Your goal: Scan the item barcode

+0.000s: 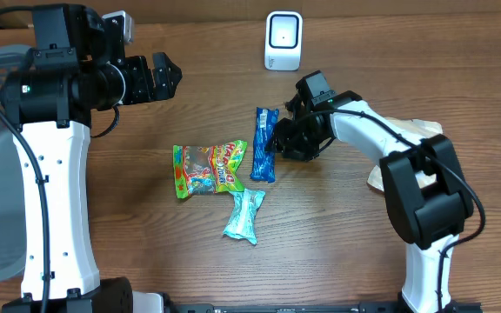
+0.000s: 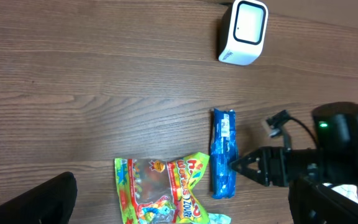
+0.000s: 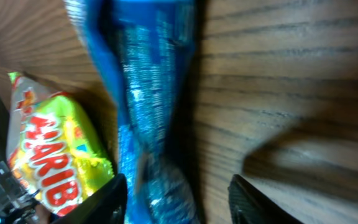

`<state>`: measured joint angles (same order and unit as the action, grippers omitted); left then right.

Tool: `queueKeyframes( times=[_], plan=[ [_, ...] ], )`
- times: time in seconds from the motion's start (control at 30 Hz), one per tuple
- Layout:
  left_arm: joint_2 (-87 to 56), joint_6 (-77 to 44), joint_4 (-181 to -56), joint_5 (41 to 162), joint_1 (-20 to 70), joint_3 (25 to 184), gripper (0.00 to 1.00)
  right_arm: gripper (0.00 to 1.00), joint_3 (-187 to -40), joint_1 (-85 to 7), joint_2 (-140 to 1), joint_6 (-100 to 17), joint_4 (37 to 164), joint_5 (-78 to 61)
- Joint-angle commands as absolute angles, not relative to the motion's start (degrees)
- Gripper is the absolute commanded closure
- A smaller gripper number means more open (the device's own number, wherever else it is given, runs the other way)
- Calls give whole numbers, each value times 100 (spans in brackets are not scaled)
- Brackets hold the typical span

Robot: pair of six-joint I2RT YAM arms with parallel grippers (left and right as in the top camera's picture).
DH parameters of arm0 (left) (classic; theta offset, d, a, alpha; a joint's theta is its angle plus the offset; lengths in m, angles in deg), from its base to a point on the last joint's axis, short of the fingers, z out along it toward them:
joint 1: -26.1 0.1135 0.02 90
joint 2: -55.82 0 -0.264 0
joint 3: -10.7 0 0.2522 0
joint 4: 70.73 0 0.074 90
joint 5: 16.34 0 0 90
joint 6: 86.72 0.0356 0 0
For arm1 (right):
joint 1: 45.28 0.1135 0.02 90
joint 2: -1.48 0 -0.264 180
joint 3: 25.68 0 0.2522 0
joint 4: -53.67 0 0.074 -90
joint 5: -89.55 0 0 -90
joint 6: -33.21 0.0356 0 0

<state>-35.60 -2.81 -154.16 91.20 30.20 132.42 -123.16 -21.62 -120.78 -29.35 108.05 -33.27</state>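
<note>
Item: blue snack bar lying flat on the table, on the near side of the scanner and well apart from it.
Axis: its long side points roughly at the scanner.
Right gripper: low at the bar's side, fingers apart, the bar lying between them unpinched.
Left gripper: spread wide, empty, well off.
Nearer arm: right, I'd judge.

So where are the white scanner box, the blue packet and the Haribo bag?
white scanner box [image 1: 283, 35], overhead view, its front window.
blue packet [image 2: 223, 155], left wrist view, middle of wrapper.
Haribo bag [image 1: 209, 169], overhead view, centre of bag.
</note>
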Motion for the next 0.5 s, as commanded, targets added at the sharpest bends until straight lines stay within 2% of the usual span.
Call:
queueKeyframes(
  times=[0.0,0.13,0.23,0.37,0.43,0.47],
  plan=[
    [-3579,-357,-15416,9105,2983,13220,0,36,-12301,-2173,-12192,-2561,10510,-3574],
    [-3579,-359,-15416,9105,2983,13220,0,33,-12301,-2171,-12356,-2240,9749,-3541],
    [-3579,-357,-15416,9107,2983,13220,0,41,-12301,-2166,-12598,-1903,9360,-3536],
    [-3579,-359,-15418,9105,2967,13220,0,67,-12301,-2166,-12767,-1754,9056,-3659],
    [-3579,-357,-15416,9105,2967,13220,0,90,-12303,-2166,-12767,-1754,9058,-3683],
    [-3579,-357,-15416,9105,2967,13220,0,92,-12312,-2166,-12764,-1757,9047,-3733]
  ],
)
